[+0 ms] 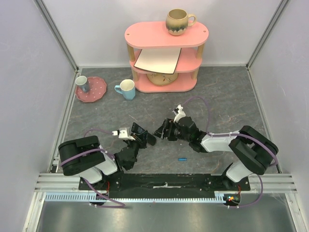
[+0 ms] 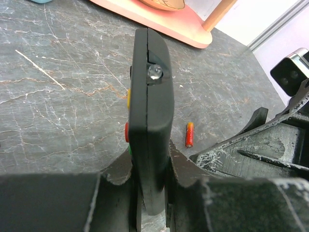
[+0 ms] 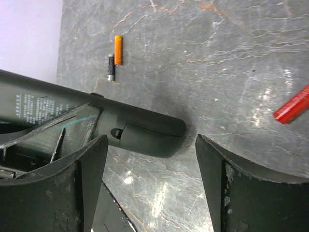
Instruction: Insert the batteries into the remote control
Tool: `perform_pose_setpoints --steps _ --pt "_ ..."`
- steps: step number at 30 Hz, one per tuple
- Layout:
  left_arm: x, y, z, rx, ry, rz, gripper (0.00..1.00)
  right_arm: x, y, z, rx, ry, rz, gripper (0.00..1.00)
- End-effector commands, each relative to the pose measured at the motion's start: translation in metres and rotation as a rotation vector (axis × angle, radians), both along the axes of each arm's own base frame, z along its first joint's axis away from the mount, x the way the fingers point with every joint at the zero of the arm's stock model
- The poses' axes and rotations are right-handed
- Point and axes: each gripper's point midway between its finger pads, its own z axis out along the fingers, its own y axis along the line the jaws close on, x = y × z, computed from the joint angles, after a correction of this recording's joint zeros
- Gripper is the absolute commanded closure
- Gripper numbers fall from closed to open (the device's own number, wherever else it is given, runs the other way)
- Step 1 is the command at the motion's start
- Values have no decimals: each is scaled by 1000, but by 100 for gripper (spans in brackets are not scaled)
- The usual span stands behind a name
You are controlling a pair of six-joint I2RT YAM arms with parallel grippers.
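Left claw (image 2: 150, 169): clamped tight on remote control (image 2: 152, 96), edge-up, mid-frame. Right claw (image 3: 150, 145): spread wide, gripping nothing, flanking remote's tip. Red-orange battery (image 2: 189, 134) lying just right.

Remote control (image 2: 150, 96): matt black, with buttons along its edge in yellow, red and green.
Red-orange battery (image 2: 189, 134): red body, paling to orange-yellow at one end.
Blue battery (image 1: 182, 158): plain blue.
Table (image 1: 231, 96): dark grey, marbled with pale and rusty veins.
Shelf (image 1: 145, 34): pink boards, wood-coloured posts.
Top mug (image 1: 178, 21): beige, darker brown band.
Plate (image 1: 96, 92): pink, white dots.
Floor mug (image 1: 127, 89): light blue, white inside.
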Motion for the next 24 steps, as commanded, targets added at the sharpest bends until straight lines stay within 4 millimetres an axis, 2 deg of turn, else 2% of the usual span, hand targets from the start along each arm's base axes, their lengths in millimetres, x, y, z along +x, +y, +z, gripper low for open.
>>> perform_pose_setpoints --steps 1,6,15,24 --pt "4 14 35 -191 -76 70 98 4 22 32 139 -59 51 18" --pt "3 14 34 -196 -73 70 98 1 28 25 144 -37 83 15" --pt "3 15 37 -203 -77 70 98 1 30 3 107 5 86 17" --pt "3 13 37 -204 -79 62 98 3 31 1 146 26 61 16"
